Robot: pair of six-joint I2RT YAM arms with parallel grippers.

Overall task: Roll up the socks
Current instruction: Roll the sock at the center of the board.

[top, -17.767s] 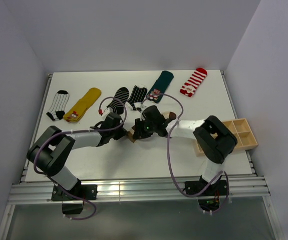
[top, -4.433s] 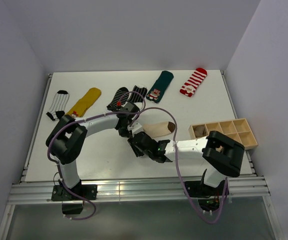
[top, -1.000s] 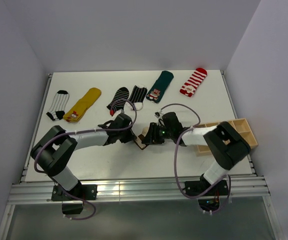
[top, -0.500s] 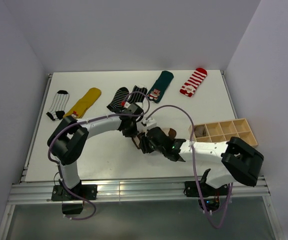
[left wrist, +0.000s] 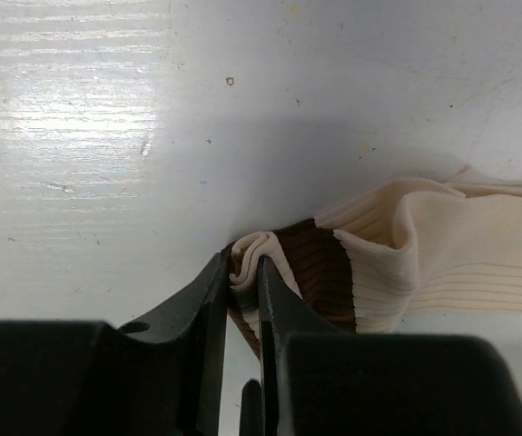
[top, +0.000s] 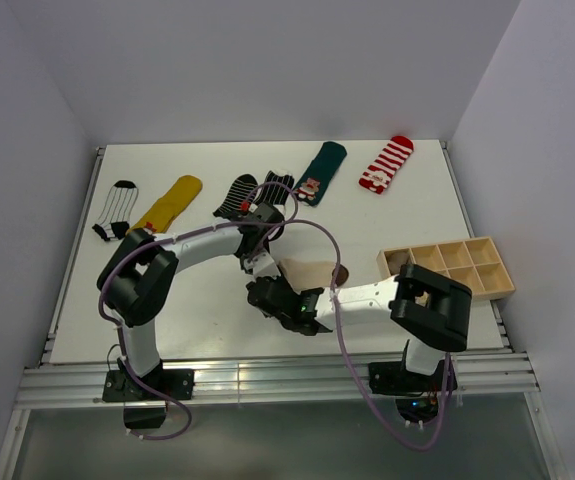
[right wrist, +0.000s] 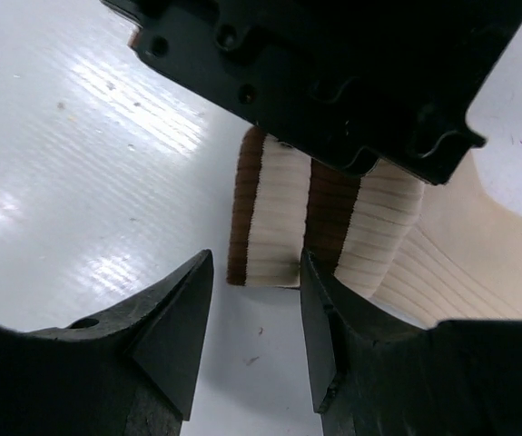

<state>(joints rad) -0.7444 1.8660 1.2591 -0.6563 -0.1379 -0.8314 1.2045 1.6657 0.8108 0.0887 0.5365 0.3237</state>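
Note:
A cream sock with brown bands (top: pixel 312 270) lies flat near the table's middle, its brown toe pointing right. My left gripper (left wrist: pixel 243 271) is shut on the folded edge of its banded cuff (left wrist: pixel 308 263); from above, the left gripper (top: pixel 264 262) is at the sock's left end. My right gripper (right wrist: pixel 253 268) stands open at the cuff (right wrist: pixel 274 218), one fingertip (right wrist: pixel 313 272) touching the cuff's edge, that edge between the jaws. From above the right gripper (top: pixel 271 293) is just in front of the cuff. Several other socks lie in a row at the back.
Back row: a white-and-black striped sock (top: pixel 115 210), a yellow one (top: pixel 167 208), two black striped ones (top: pixel 237 195) (top: pixel 275 187), a teal one (top: pixel 320 170), a red-and-white one (top: pixel 386 164). A wooden compartment tray (top: pixel 452 268) sits at the right edge.
My right gripper has moved to the near side of the cuff and its jaws have spread wider. The left gripper keeps its hold on the cuff.

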